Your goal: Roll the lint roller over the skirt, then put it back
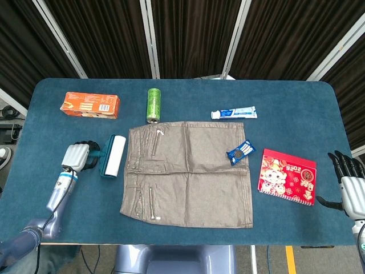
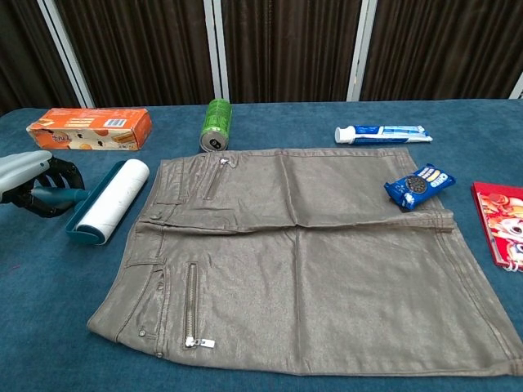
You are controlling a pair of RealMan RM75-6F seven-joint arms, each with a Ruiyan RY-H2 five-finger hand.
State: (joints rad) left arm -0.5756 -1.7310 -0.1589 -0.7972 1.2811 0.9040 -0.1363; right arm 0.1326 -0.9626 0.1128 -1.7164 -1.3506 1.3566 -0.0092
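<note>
Black-fingered left robot hand (image 1: 80, 156) grips lint roller (image 1: 113, 155) handle.

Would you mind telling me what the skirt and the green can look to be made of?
The skirt looks like coated or faux-leather fabric: a dull grey-brown sheen, soft creases, metal zips. The green can seems to be metal, judging by its silvery end rim, though its side is printed or wrapped.

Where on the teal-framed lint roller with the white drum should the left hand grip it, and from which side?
Grip the short teal handle, coming from the left. The teal-framed lint roller lies flat beside the grey skirt, and its handle sticks out sideways toward the left hand, whose fingers already curl around it.
</note>
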